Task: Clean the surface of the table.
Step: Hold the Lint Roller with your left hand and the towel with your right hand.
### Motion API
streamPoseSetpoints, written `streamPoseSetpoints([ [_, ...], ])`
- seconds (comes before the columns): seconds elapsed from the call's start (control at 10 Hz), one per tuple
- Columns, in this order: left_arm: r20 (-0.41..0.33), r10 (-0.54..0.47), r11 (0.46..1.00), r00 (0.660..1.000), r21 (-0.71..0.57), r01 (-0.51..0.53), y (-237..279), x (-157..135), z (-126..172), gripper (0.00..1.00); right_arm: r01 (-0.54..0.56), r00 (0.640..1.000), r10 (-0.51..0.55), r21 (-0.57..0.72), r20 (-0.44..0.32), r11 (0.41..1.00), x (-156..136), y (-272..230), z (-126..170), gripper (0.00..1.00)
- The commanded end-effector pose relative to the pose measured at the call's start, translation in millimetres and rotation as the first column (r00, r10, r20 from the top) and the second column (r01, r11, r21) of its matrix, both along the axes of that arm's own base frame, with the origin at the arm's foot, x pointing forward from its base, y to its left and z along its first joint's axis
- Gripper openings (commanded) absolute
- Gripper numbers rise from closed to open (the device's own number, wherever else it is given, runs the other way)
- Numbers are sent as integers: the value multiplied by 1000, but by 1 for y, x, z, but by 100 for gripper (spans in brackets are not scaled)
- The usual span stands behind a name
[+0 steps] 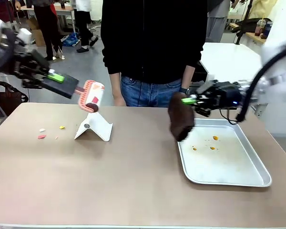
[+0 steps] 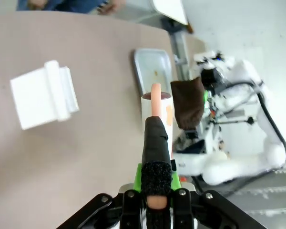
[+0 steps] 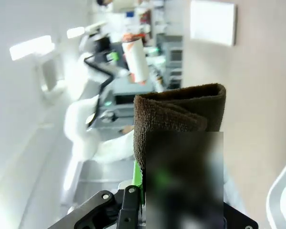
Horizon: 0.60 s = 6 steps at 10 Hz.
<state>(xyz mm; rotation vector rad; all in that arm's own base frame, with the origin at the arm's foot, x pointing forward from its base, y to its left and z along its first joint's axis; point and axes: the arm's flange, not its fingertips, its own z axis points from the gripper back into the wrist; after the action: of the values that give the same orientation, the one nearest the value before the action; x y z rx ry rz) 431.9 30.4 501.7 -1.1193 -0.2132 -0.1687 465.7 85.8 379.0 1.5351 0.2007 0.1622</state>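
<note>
Look, left tool (image 1: 57, 78) clamps lint roller (image 1: 92, 95), right tool (image 1: 190, 100) pinches brown cloth (image 1: 181, 120); front view catches crumbs (image 1: 42, 136) on the bench (image 1: 133, 186).

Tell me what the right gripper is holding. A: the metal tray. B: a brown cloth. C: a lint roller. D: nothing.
B: the right gripper is clamped on a folded brown cloth that hangs at the far left corner of the metal tray.
</note>
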Motion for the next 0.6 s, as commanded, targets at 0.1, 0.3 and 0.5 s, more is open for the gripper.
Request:
streamPoseSetpoints([
  [0.1,42,-54,983,998,-171,60,113,-61,-10,15,107,982,-90,98,-165,989,-10,-92,13,0],
  [0.3,-1,-39,979,999,-199,38,183,-99,-23,15,260,951,-234,114,-201,959,-32,-159,14,0],
  [0.5,-80,125,932,989,-333,-145,238,-116,-46,15,387,913,-366,97,-182,917,-53,-212,-1,0],
])
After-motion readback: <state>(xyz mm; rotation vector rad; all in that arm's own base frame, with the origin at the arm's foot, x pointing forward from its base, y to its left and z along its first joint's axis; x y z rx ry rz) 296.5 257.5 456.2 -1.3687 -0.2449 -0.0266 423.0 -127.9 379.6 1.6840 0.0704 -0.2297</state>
